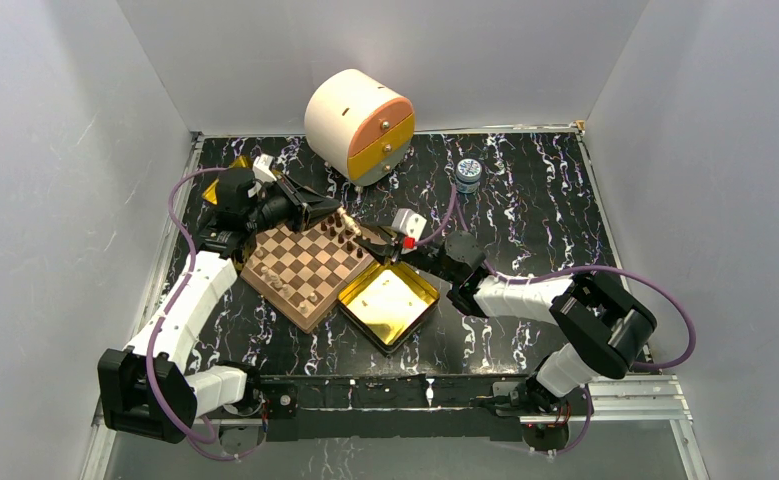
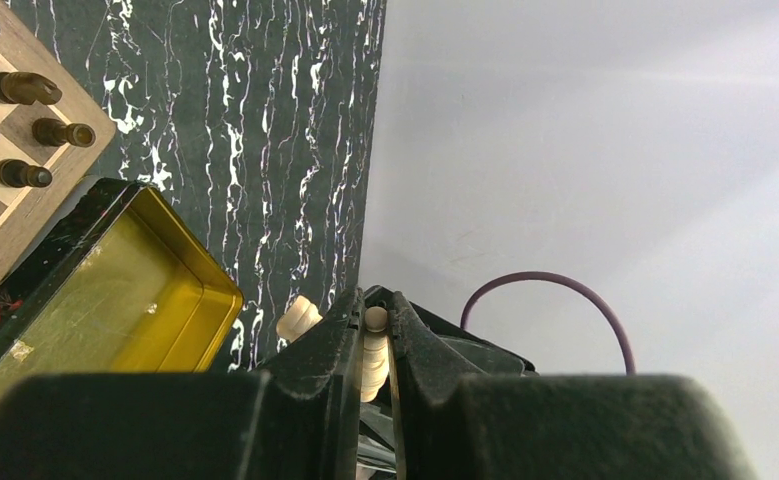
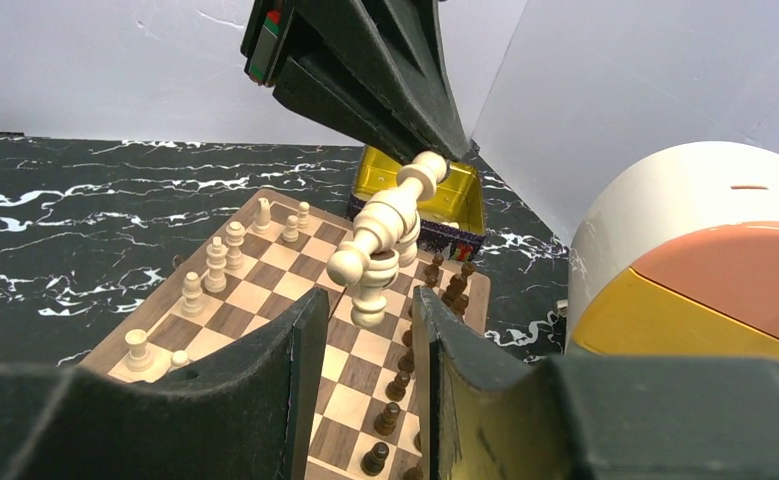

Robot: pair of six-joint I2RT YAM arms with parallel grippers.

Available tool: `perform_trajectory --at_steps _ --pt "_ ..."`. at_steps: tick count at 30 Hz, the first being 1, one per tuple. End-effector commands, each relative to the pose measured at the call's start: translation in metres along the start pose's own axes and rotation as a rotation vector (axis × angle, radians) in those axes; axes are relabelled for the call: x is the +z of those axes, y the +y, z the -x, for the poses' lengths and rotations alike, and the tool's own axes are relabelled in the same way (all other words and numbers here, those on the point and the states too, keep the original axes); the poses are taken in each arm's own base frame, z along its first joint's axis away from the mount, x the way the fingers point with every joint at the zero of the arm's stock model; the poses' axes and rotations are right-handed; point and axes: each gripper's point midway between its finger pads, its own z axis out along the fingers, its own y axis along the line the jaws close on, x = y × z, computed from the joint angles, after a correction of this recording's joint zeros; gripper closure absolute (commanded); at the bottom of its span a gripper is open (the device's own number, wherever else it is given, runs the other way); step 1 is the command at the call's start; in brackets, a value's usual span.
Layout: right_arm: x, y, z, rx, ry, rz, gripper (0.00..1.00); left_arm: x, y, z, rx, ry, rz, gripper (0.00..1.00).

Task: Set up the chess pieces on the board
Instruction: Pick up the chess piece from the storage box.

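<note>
The board [image 1: 300, 268] lies left of centre. Dark chess pieces [image 3: 395, 385] line its right edge in the right wrist view, and light ones [image 3: 215, 265] stand along its left side. My left gripper [image 2: 375, 300] is shut on a light tan piece [image 2: 373, 350], and a second light piece [image 2: 298, 318] sticks out beside its left finger. In the right wrist view both light pieces [image 3: 380, 235] hang crossed under the left fingertips [image 3: 435, 140], above the board [image 3: 265, 300]. My right gripper [image 3: 368, 295] is open, its jaws on either side of the lower piece's base, not touching it.
An open gold tin [image 1: 390, 300] sits against the board's right corner, under my right wrist. A second gold tin [image 3: 465, 195] stands behind the board. A round white box with orange and yellow drawers [image 1: 358, 125] and a small jar [image 1: 468, 174] are at the back.
</note>
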Motion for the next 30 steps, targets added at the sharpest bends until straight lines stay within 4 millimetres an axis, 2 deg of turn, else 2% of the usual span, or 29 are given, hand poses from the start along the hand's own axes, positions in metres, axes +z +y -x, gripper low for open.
perform_trajectory --at_steps 1,5,15,20,25,29,30 --pt "0.012 -0.008 0.036 -0.038 -0.114 -0.027 0.55 -0.007 -0.01 -0.003 0.033 -0.009 -0.037 1.0" --pt "0.011 -0.007 0.033 -0.031 -0.107 -0.03 0.57 -0.007 -0.01 -0.003 0.036 -0.013 -0.036 1.0" --pt "0.002 -0.006 0.02 0.037 -0.054 -0.06 0.77 -0.008 -0.015 0.001 0.087 -0.044 -0.06 1.0" --pt "-0.005 -0.002 0.008 0.119 -0.012 -0.073 0.78 -0.009 -0.023 0.012 0.152 -0.113 -0.099 1.0" --pt "-0.009 0.002 0.003 0.201 0.02 -0.079 0.78 -0.004 -0.012 0.015 0.195 -0.119 -0.072 1.0" --pt "-0.009 0.006 -0.006 0.352 0.1 -0.094 0.77 -0.007 -0.003 0.021 0.304 -0.144 -0.008 1.0" --pt "-0.009 0.008 -0.009 0.391 0.123 -0.096 0.77 -0.009 0.005 0.025 0.354 -0.156 0.046 1.0"
